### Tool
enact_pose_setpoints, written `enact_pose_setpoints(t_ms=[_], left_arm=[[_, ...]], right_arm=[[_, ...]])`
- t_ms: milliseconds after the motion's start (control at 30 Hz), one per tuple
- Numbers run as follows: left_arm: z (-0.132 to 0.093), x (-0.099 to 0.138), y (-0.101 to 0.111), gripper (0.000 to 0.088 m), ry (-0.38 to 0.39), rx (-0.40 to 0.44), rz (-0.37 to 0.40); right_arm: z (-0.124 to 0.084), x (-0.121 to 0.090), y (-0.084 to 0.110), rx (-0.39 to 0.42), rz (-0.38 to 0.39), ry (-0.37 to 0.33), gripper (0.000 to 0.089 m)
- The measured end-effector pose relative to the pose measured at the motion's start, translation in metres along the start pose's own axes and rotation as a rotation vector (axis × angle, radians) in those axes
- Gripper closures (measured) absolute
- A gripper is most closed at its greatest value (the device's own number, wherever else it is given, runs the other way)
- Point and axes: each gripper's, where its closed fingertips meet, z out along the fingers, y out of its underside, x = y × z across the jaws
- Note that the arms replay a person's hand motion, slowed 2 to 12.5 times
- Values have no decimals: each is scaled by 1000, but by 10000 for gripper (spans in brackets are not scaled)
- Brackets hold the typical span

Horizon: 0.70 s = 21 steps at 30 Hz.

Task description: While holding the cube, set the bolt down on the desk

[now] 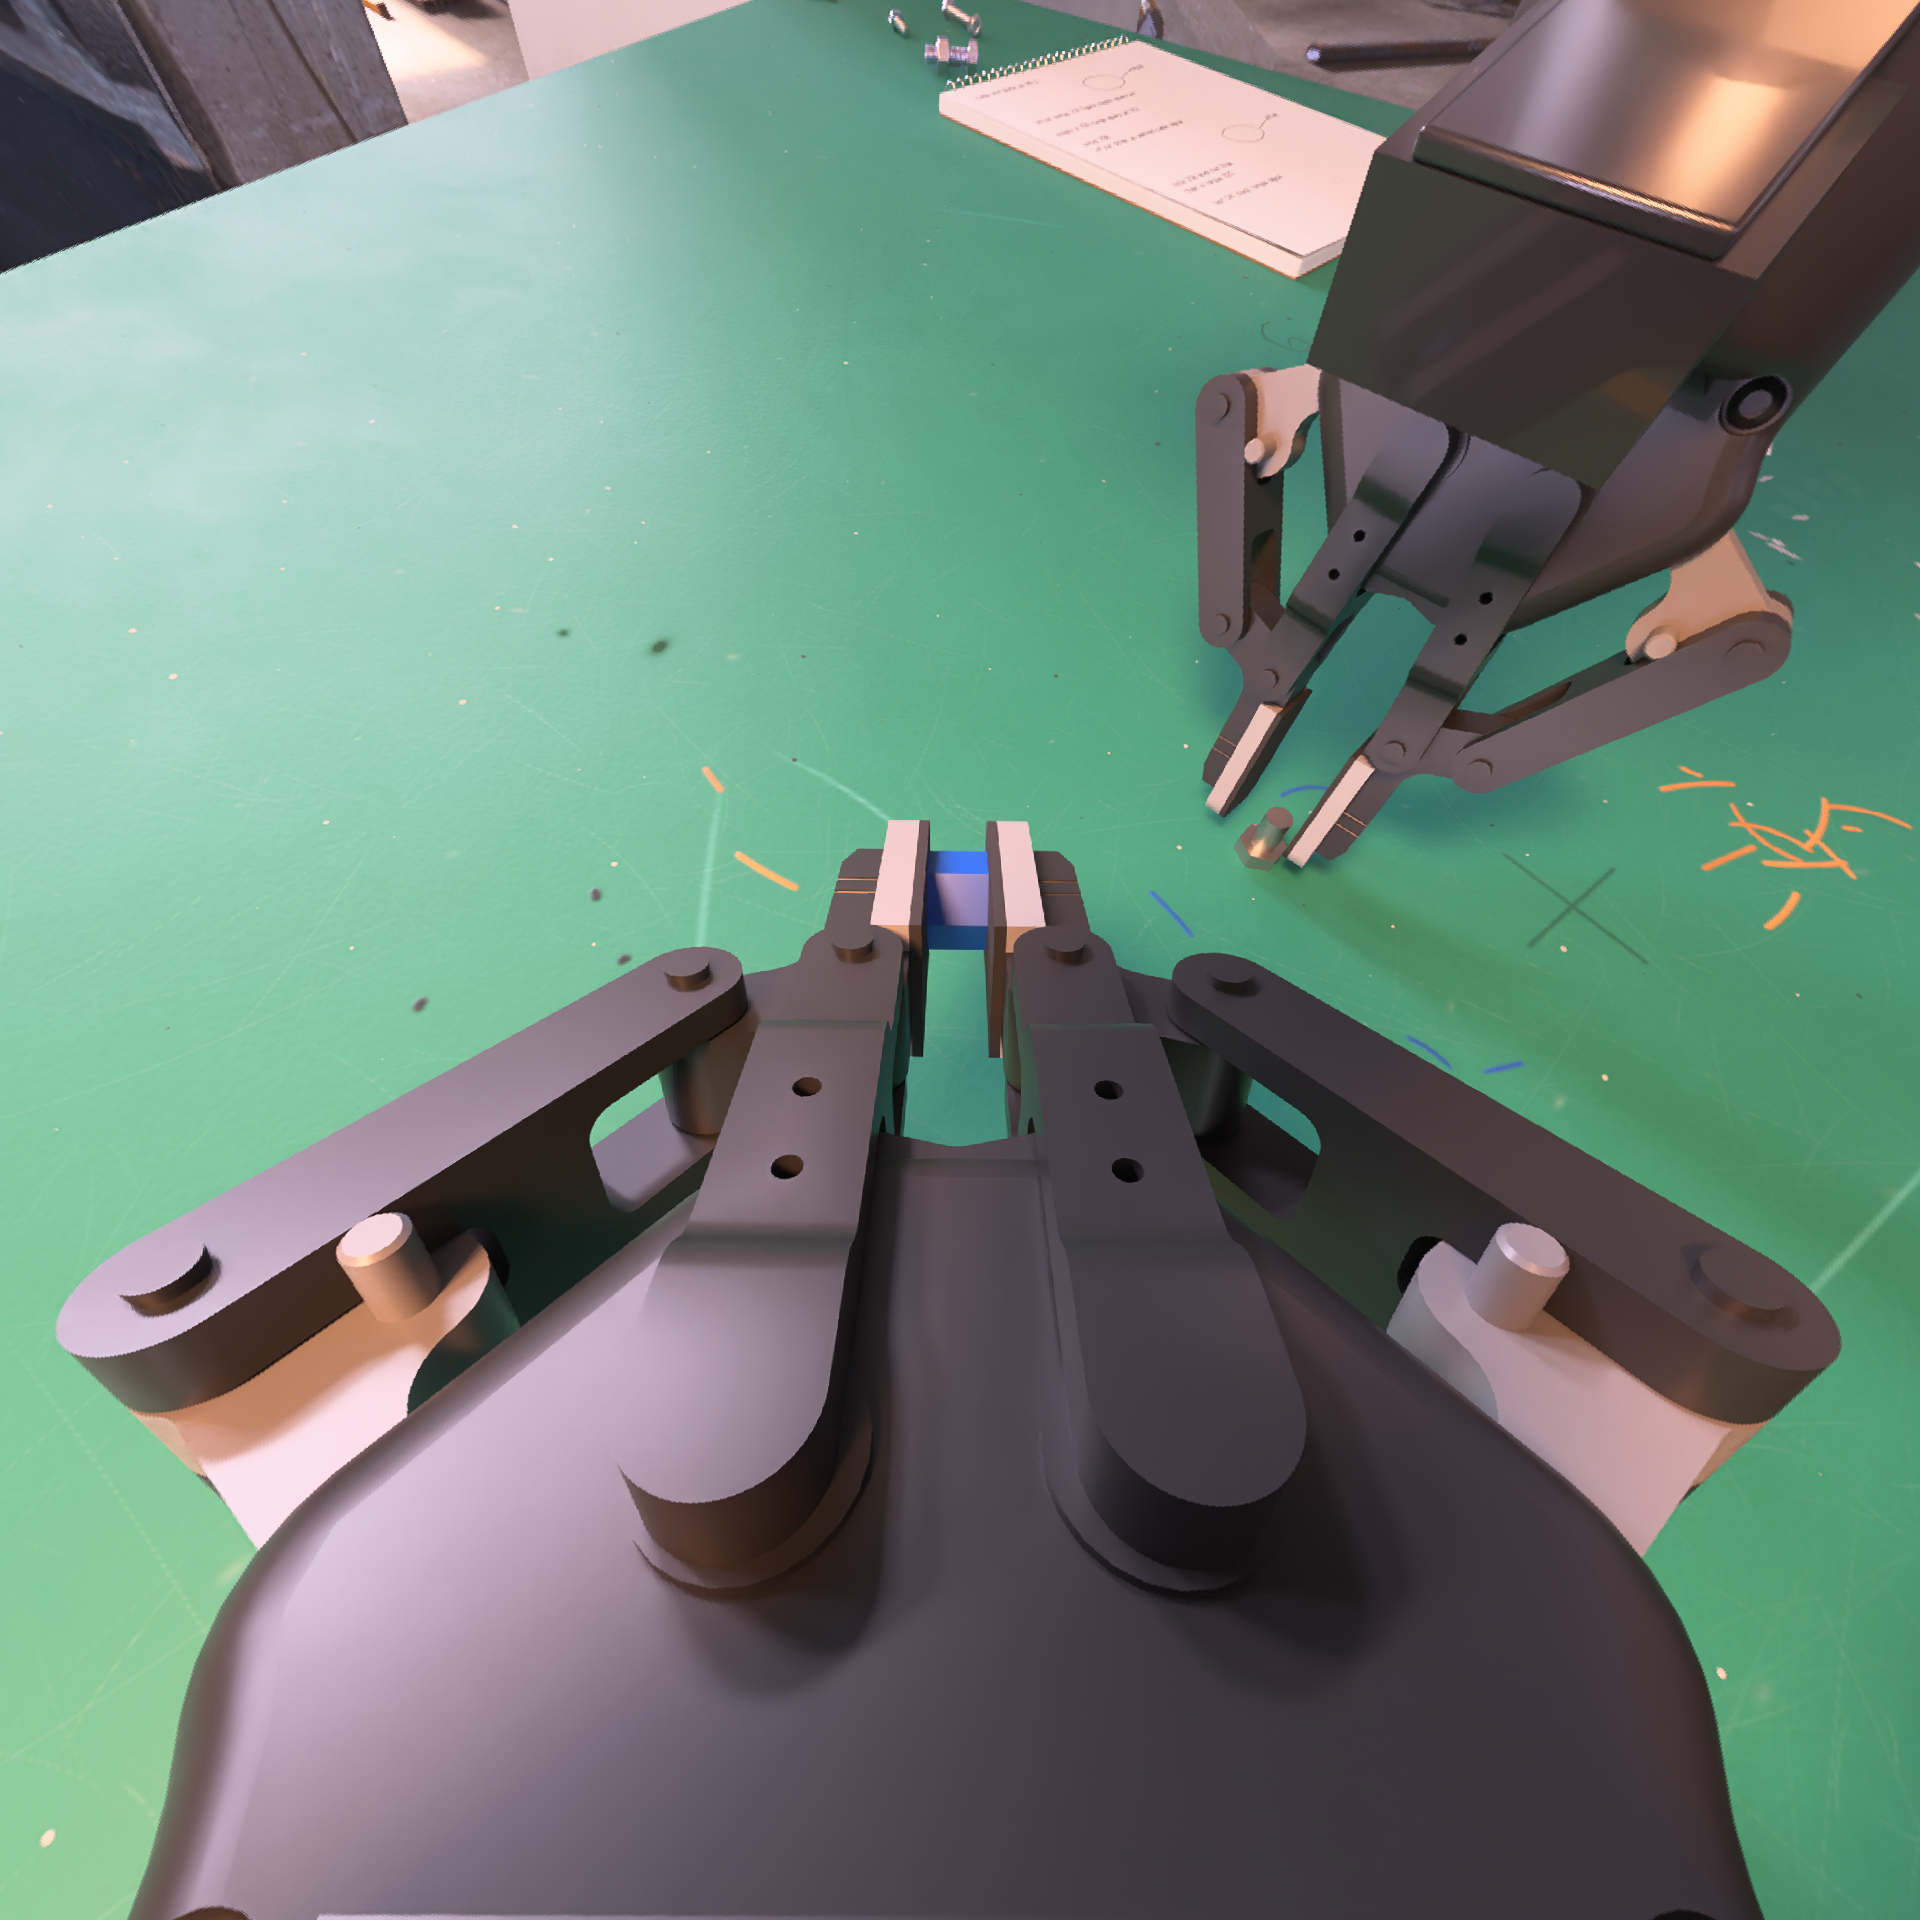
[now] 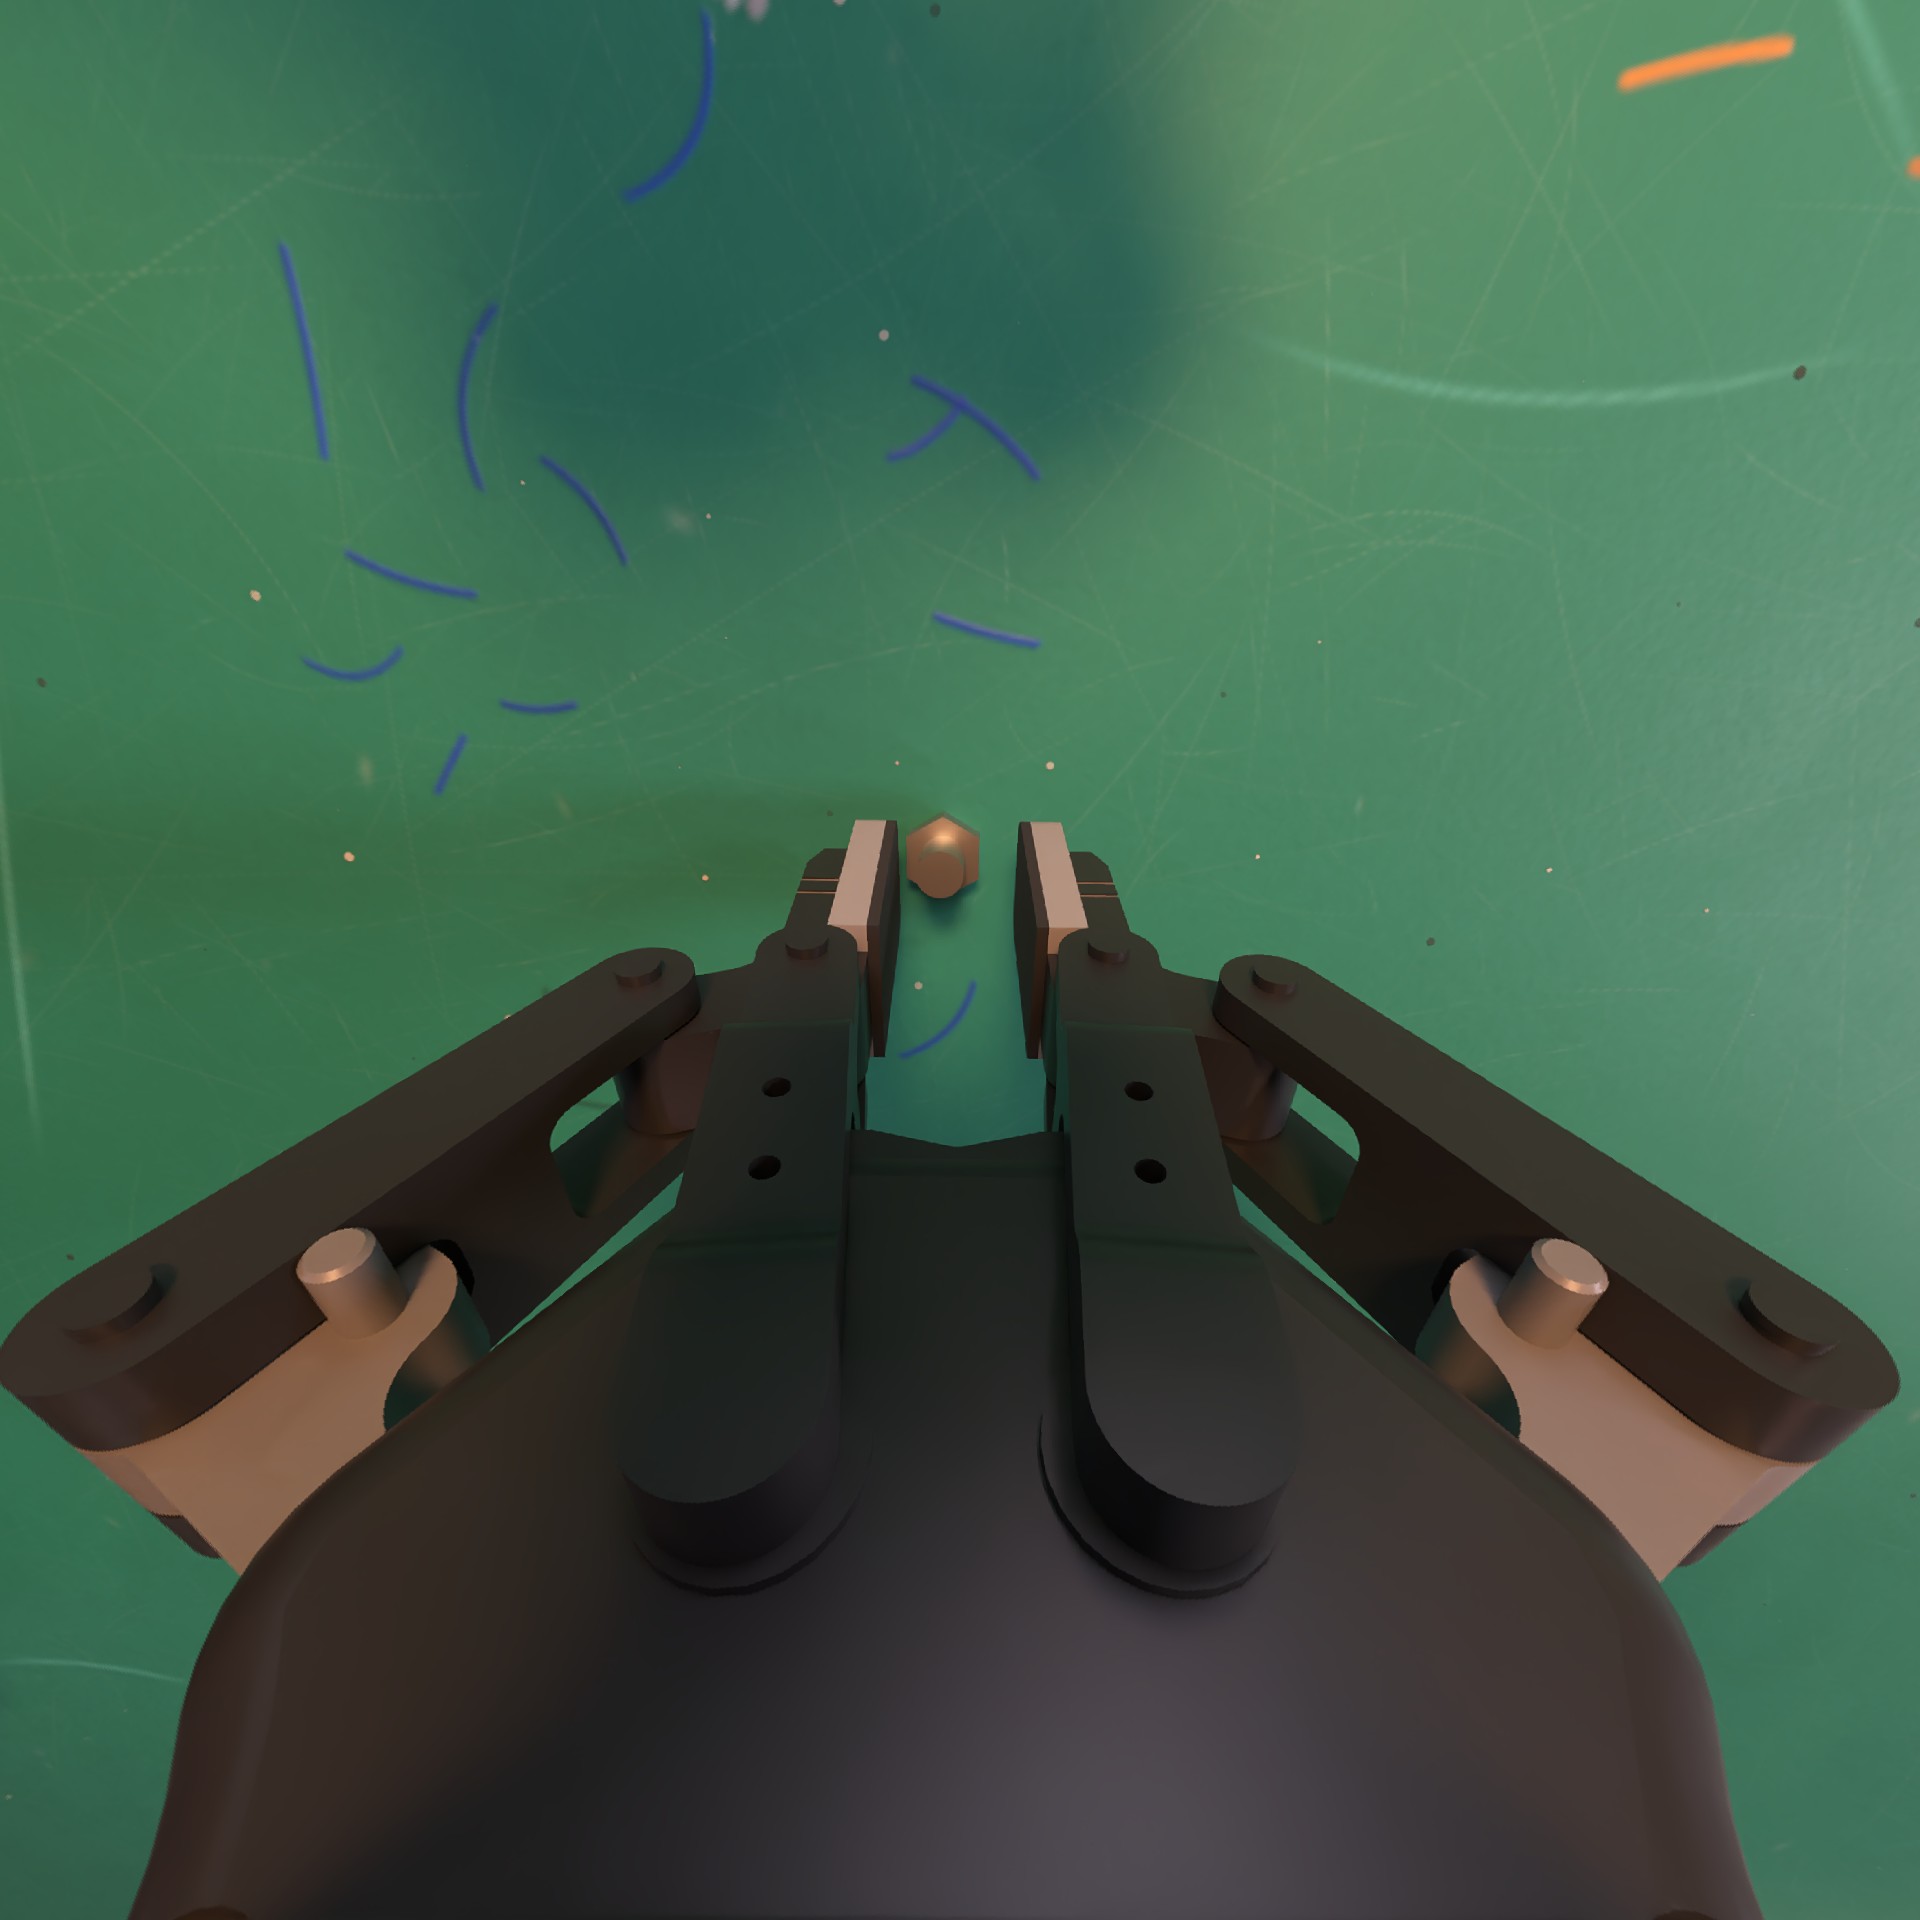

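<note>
A: Where is the bolt [image 2: 941, 858] now?

B: At the centre of the right wrist view, head down on the green tabletop [image 2: 1455, 623], between the right gripper [image 2: 943, 862] fingers, which stand apart and touch nothing.

A: And the cube [image 1: 957, 900]?

B: The left gripper [image 1: 958, 883] fingers clamp it at both sides. I judge the bolt small, stiff, probably slippery; take it by the hexagonal head.

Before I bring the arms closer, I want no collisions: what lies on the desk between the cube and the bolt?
Only bare green desk with a short blue pen mark, between cube and bolt, in the left wrist view.
</note>
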Motion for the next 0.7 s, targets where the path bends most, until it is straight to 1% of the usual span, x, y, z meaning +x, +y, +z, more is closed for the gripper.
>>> enact_pose_setpoints(t_ms=[133, 700], left_arm=[[0, 1, 0, 788, 2, -2, 1], [1, 2, 0, 788, 5, -3, 7]], right_arm=[[1, 1, 1, -11, -2, 4, 689], [1, 0, 0, -9, -6, -7, 683]])
